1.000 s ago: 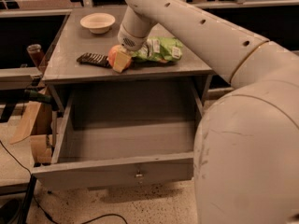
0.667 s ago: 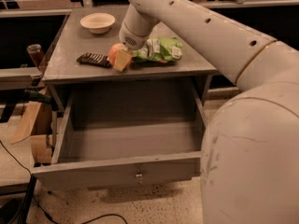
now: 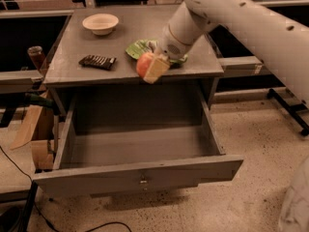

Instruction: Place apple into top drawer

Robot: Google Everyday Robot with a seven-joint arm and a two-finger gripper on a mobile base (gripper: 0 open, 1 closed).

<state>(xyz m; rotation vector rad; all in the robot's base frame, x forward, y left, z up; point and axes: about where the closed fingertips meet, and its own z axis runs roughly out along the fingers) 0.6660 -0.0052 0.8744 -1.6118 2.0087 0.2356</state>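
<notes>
Carried away from the dark bar wrapper it was beside a second ago, the apple [image 3: 142, 63] now sits at the front edge of the counter [image 3: 72, 74], just over the back of the open drawer. It is the only apple in view. The end effector [image 3: 150, 67] is closed on it, with one cream finger [image 3: 157, 68] across the fruit's right side and the other hidden behind it. The white arm [image 3: 231, 13] reaches in from the upper right.

One top drawer [image 3: 140, 173] is pulled fully out below, its grey front panel toward the camera with a small metal keyhole [image 3: 143, 180] at its centre. Its floor is bare.

Three other things lie on the counter, one of each:
- a green snack bag [image 3: 137, 48] just behind the apple
- the bar wrapper [image 3: 98, 61], well to the left
- a cream bowl [image 3: 100, 23] near the back left corner
</notes>
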